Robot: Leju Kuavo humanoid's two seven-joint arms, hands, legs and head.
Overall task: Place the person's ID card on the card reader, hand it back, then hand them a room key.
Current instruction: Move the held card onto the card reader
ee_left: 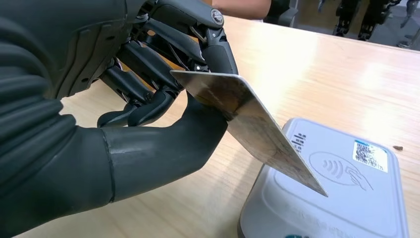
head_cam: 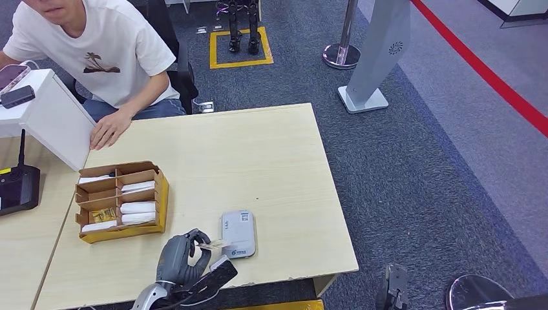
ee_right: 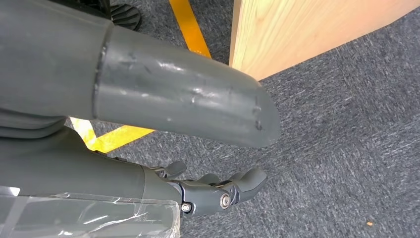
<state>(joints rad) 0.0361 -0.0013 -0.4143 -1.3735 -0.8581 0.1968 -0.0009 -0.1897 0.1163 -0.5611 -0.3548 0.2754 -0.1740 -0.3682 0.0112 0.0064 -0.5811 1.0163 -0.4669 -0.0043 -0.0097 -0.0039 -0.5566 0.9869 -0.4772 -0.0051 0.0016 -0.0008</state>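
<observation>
My left hand (head_cam: 183, 255) pinches the ID card (head_cam: 213, 245) between thumb and fingers near the table's front edge. Up close, the ID card (ee_left: 247, 121) is tilted, with its far corner over the edge of the white card reader (ee_left: 341, 198); whether it touches I cannot tell. The card reader (head_cam: 238, 233) lies flat just right of the hand. Room key cards (head_cam: 137, 208) lie in a cardboard box (head_cam: 123, 200) to the left. My right hand (ee_right: 213, 191) hangs beside the table over the carpet, fingers loosely apart, holding nothing.
A person in a white T-shirt (head_cam: 103, 51) sits at the far left, one hand (head_cam: 110, 129) on the table edge. A white stand (head_cam: 52, 116) and a black device (head_cam: 18, 187) occupy the left. A grey post base (head_cam: 363, 98) stands on the carpet.
</observation>
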